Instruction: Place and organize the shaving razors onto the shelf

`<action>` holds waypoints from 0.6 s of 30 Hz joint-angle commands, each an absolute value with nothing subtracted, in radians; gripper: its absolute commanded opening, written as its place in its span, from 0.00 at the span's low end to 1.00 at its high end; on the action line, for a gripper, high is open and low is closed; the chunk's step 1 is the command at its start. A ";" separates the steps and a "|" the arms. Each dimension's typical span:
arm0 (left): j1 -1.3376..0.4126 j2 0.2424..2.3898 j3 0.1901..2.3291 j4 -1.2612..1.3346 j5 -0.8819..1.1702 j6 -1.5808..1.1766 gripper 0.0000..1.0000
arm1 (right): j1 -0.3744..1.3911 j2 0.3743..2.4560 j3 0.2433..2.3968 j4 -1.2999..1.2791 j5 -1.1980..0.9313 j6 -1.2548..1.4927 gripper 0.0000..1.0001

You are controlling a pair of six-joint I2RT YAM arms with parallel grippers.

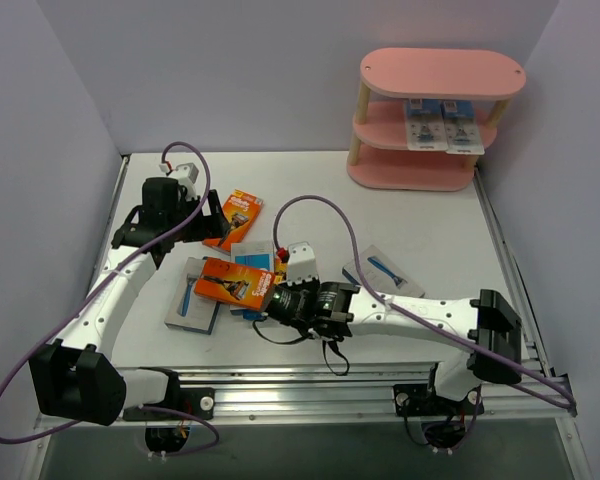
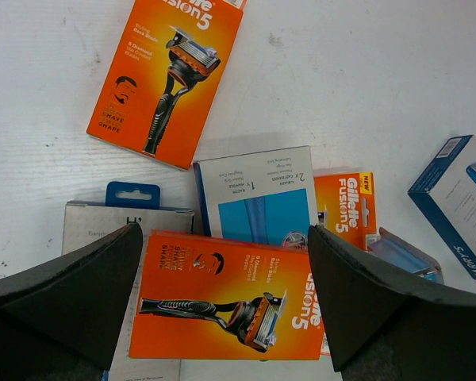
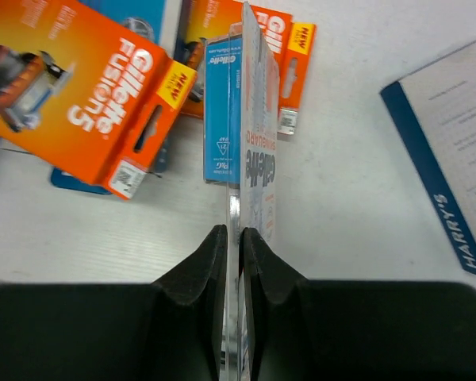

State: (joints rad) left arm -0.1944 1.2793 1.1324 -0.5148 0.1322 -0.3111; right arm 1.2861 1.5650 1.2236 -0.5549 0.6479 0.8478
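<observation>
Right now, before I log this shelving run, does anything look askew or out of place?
An orange box lies crooked across a grey box, with others scattered around. The right gripper is shut on a blister card held on edge.

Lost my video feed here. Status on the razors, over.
Left gripper open over an orange box. Right gripper shut on a blister card, edge-on. Shelf: two cards on middle tier. Loose packs crowd the pickup spot.
</observation>
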 commanded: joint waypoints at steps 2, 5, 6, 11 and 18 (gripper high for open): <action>-0.189 1.262 1.175 -0.476 0.210 -0.322 0.94 | 1.203 1.425 1.192 -0.400 0.513 0.787 0.00; -0.189 1.272 1.170 -0.430 0.377 -0.331 0.94 | 1.102 1.307 1.082 -0.223 0.373 0.747 0.00; -0.187 1.273 1.169 -0.416 0.414 -0.343 0.94 | 1.077 1.281 1.034 -0.186 0.344 0.727 0.00; -0.140 1.272 1.091 -0.182 0.780 -0.496 0.94 | 0.961 1.210 1.025 -0.072 0.223 0.617 0.00; -0.115 1.312 0.959 0.380 1.071 -0.819 0.94 | 0.833 1.187 1.046 0.073 0.115 0.587 0.00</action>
State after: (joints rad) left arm -0.1219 1.2976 0.9859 0.0364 0.8719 -0.6369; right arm 0.8875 1.2255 1.0172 -0.0673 0.1921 0.6216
